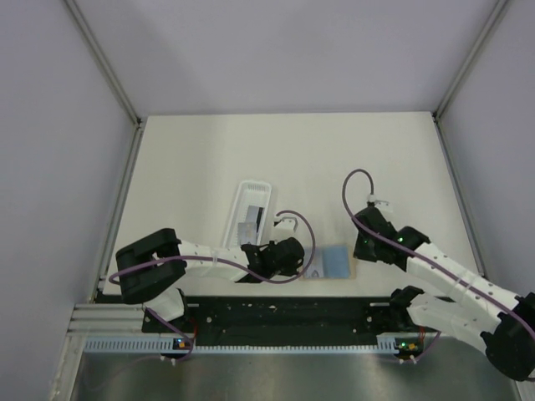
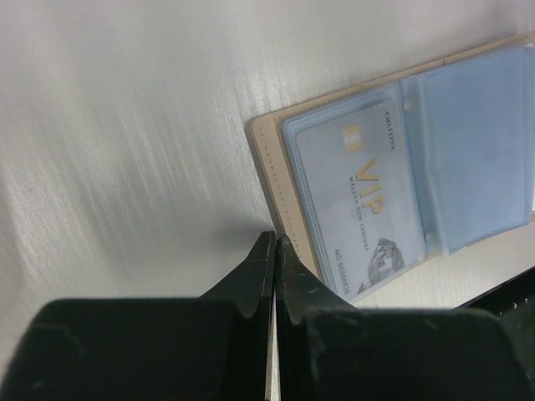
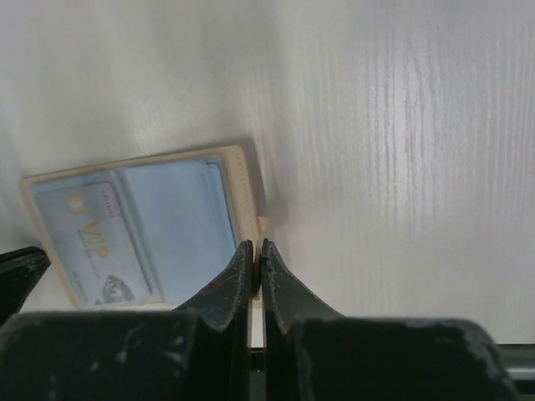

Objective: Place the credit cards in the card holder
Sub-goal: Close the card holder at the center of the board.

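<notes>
Card holder (image 1: 334, 261) is lying open and flat on the worktop (image 1: 192, 167) near the front edge, between the two claws, blue inside facing up. One card, marked VIP (image 2: 359, 200), is sitting in the pocket on the left claw's side. The pocket beside it is looking empty.

The other credit cards (image 1: 253, 222) are lying in the clear tray (image 1: 238, 209), further back and to the left of the holder, well apart from it. Judging from this, one card is stowed and the rest are waiting, so the task is only partly done.

Left claw (image 2: 274, 244) is showing fingers pressed together, with the tips sitting at the holder's tan outer edge. Cannot tell whether it is pinching that edge or only touching it. The left arm is reaching low from its base, elbow bent, wrist pointing right.

Right claw (image 3: 254, 249) is also showing fingers closed together, with the tips at the closing tab (image 3: 263, 224) on the opposite edge. Whether the tab is nipped between them is unclear. The right arm is angling in from the right, wrist pitching down.
</notes>
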Tool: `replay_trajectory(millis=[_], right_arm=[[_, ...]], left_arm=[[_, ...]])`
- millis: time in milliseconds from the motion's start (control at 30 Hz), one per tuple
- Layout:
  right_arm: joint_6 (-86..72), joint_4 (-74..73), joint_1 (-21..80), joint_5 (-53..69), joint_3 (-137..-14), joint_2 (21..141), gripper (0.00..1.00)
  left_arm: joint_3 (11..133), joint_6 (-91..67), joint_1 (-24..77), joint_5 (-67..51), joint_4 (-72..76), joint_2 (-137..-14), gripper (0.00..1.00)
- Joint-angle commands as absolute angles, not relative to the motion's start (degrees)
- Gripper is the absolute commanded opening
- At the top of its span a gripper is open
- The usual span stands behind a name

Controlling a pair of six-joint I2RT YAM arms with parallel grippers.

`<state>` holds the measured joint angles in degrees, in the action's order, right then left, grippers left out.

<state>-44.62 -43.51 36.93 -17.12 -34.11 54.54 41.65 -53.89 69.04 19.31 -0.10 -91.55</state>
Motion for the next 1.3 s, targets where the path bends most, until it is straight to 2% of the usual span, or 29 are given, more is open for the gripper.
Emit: replay_trajectory(millis=[0, 233, 633, 867, 1267], right_arm=[[-42.81, -39.91, 36.47, -11.88, -34.37, 47.65, 0.00], [-44.29, -29.29, 36.47, 2.08, -31.56, 40.78, 0.00], [-55.36, -0.55, 36.74, 22.93, -21.36, 46.66, 0.00], [-57.39, 7.55, 38.93, 23.73, -21.18, 51.85, 0.00], [-58.62, 19.05, 44.21, 20.65, -21.80, 68.89, 0.00]], left_arm=[[42.27, -53.26, 68.91, 18.46, -2.99, -92.63, 0.00], [42.45, -53.35, 68.99, 18.72, -2.99, -92.29, 0.00], [39.99, -53.35, 68.47, 17.67, -3.25, -84.03, 0.00], [40.69, -52.21, 68.38, 18.54, -8.08, -75.78, 0.00], [48.60, -48.52, 68.38, 23.29, -23.11, -60.83, 0.00]])
